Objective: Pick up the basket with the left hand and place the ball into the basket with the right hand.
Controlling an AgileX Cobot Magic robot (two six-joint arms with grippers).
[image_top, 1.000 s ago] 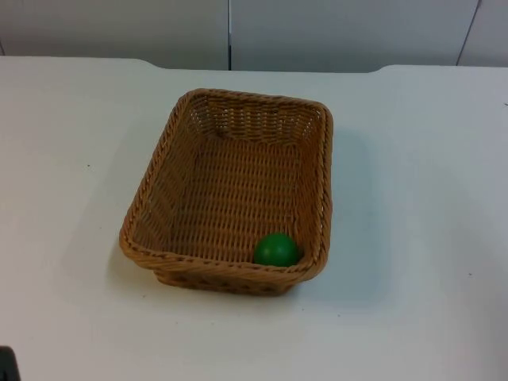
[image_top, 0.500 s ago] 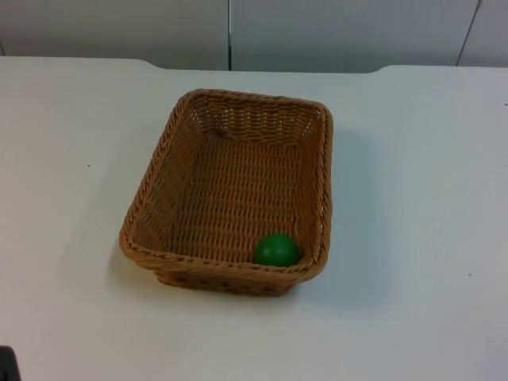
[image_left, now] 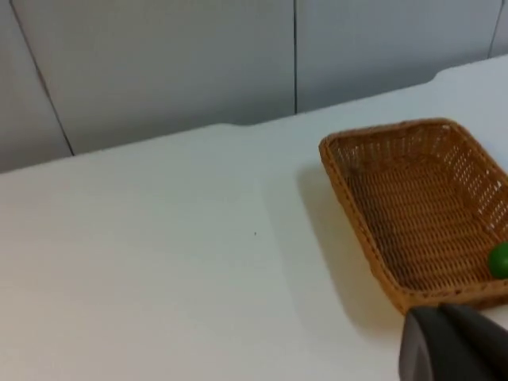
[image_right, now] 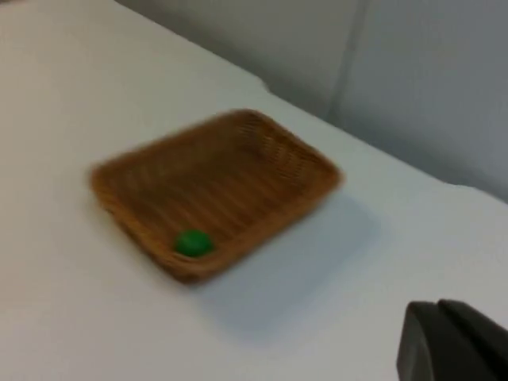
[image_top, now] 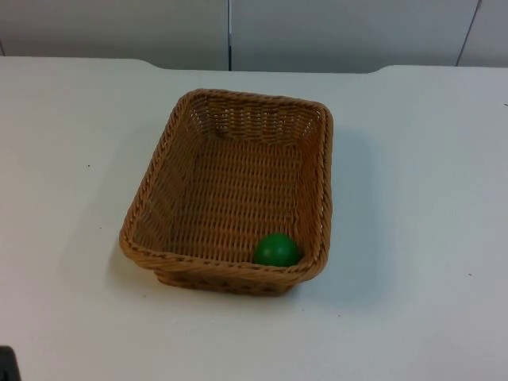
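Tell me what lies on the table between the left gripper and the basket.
Nothing: in the left wrist view, bare white table runs from the left gripper up to the basket's near wall. The green ball sits inside the basket, beyond that wall.

I can read no text, label, brand, number or sign anywhere from my cameras. The woven basket (image_top: 230, 190) carries no tag or print, the green ball (image_top: 276, 250) is plain, and the white worktop (image_top: 413, 238) and the grey partition wall (image_top: 317, 32) behind it bear no markings I can make out.
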